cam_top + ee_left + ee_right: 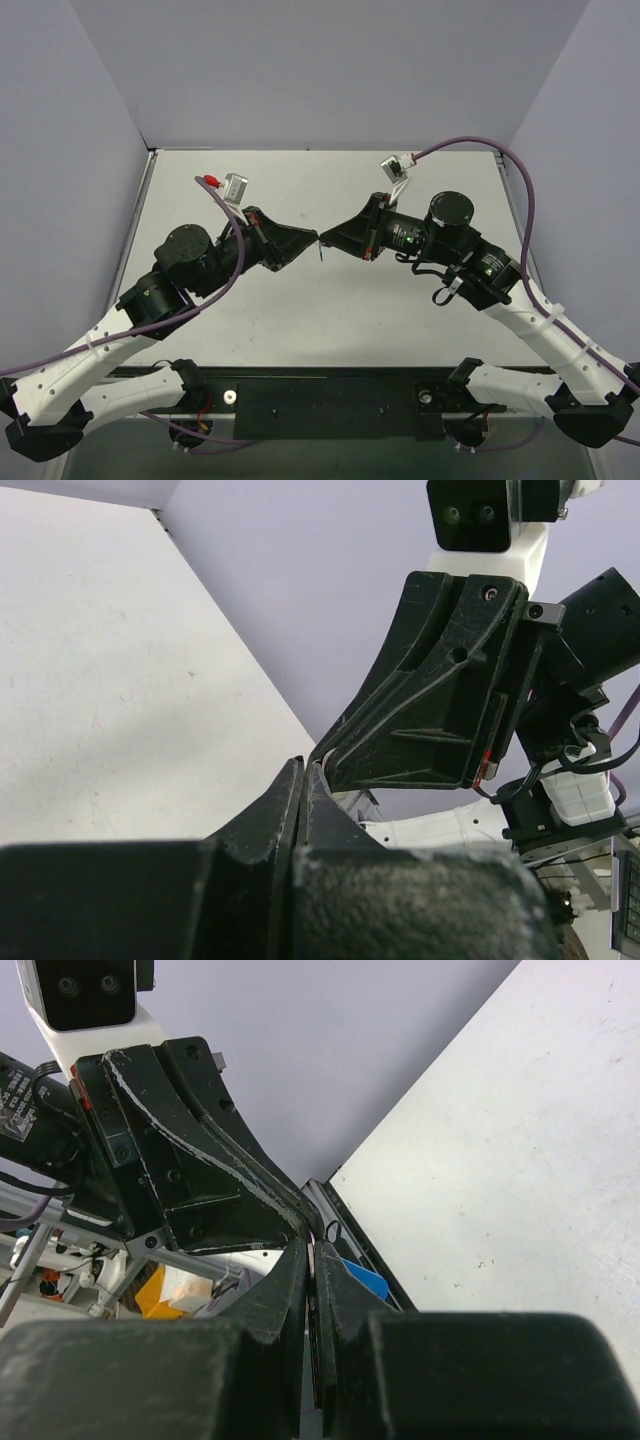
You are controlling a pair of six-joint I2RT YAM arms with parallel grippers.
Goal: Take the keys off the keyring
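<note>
My two grippers meet tip to tip above the middle of the white table (pixel 400 320). The left gripper (pixel 311 239) is shut; in the left wrist view (pixel 303 772) a thin wire arc of the keyring (pixel 323 746) curves out from its tips toward the right gripper's fingers (pixel 430 710). The right gripper (pixel 325 238) is shut; in the right wrist view (pixel 313 1252) a thin pale sliver of the key (pixel 312 1260) sits between its pads, with a small dark loop (pixel 331 1230) just past the tips. A thin piece (pixel 321 254) hangs below the meeting point.
Grey walls enclose the table on three sides. Purple cables (pixel 520 170) arc from both wrists. A black rail (pixel 330 400) runs along the near edge between the arm bases. Yellow items lie beyond the table edge.
</note>
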